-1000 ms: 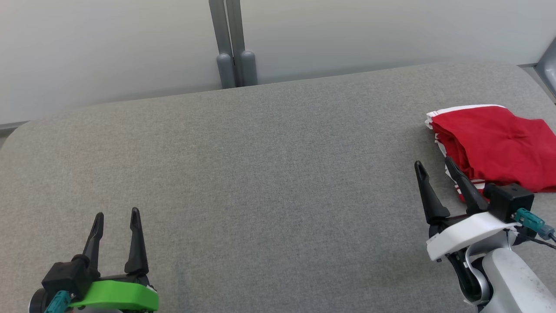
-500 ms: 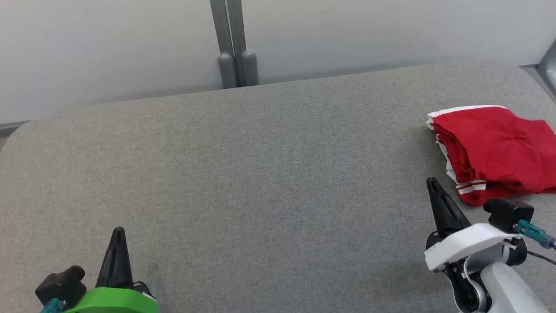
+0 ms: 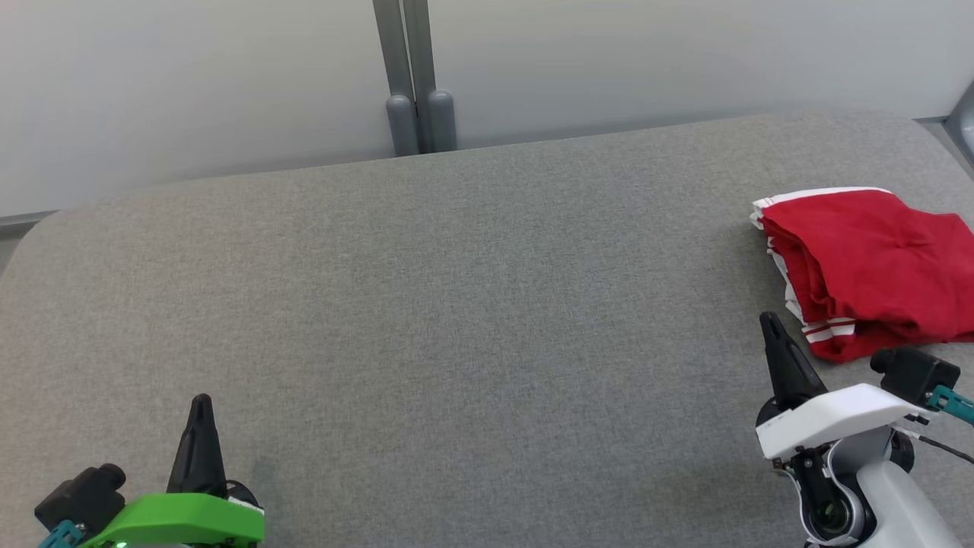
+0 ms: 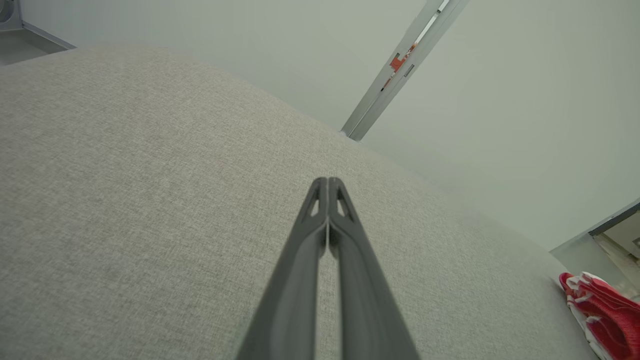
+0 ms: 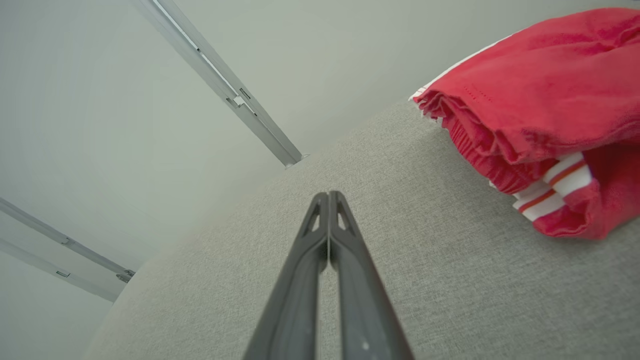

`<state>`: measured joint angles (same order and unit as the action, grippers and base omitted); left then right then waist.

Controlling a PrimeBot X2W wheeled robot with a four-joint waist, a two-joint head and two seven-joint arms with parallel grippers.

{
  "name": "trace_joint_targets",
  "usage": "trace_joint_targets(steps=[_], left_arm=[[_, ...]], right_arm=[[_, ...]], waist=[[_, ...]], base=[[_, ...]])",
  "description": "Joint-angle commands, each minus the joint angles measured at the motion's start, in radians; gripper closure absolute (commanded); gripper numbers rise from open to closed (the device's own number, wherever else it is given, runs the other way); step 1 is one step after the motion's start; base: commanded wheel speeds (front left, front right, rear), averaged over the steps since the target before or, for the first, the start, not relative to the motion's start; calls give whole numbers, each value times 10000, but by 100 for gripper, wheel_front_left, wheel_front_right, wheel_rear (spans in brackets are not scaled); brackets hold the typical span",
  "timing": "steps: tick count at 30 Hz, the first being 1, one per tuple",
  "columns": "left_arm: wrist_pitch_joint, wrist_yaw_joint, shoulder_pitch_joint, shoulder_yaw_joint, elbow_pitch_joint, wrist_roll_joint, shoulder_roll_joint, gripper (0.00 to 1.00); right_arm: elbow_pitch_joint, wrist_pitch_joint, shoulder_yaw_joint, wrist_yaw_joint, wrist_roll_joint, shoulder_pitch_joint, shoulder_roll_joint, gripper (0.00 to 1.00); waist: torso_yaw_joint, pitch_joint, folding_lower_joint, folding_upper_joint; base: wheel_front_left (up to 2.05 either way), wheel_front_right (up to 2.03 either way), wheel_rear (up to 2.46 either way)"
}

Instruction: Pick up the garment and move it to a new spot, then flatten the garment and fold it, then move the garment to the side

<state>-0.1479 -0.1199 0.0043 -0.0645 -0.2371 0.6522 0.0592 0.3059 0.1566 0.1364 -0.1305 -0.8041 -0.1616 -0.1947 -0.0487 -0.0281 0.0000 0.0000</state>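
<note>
The garment (image 3: 875,266) is red with white stripes, folded into a compact stack at the right edge of the grey fabric surface (image 3: 456,304). It also lies at the upper right in the right wrist view (image 5: 540,110) and at the lower right corner in the left wrist view (image 4: 605,315). My right gripper (image 3: 770,320) is shut and empty, its tip just left of the garment's striped corner, apart from it. My left gripper (image 3: 201,402) is shut and empty at the lower left, far from the garment. Both wrist views show the fingers pressed together (image 4: 328,182) (image 5: 328,196).
A pale wall (image 3: 609,61) with a grey post (image 3: 415,76) runs behind the surface's far edge. The surface's corners are rounded, and the garment lies near its right edge.
Both grippers went from open to shut with nothing in them. Both drew back toward the near edge. The camera shifted slightly.
</note>
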Motion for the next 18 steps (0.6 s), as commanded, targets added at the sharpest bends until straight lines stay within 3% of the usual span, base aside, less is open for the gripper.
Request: trace_joint_targets(steps=[1,18], left_arm=[[83,-37,-312,-62,121,398,46,100],[693,-58,-535,-171,79,2628,18,100]], right_arm=[[-188,-94,-147,-2,-305,-51,-3,100],[-305,-711,-706,-3,-2205,89,331,100]], waist=[[6,4,0,0],[87,45,0,0]], base=[[0,0,0],[0,0,0]])
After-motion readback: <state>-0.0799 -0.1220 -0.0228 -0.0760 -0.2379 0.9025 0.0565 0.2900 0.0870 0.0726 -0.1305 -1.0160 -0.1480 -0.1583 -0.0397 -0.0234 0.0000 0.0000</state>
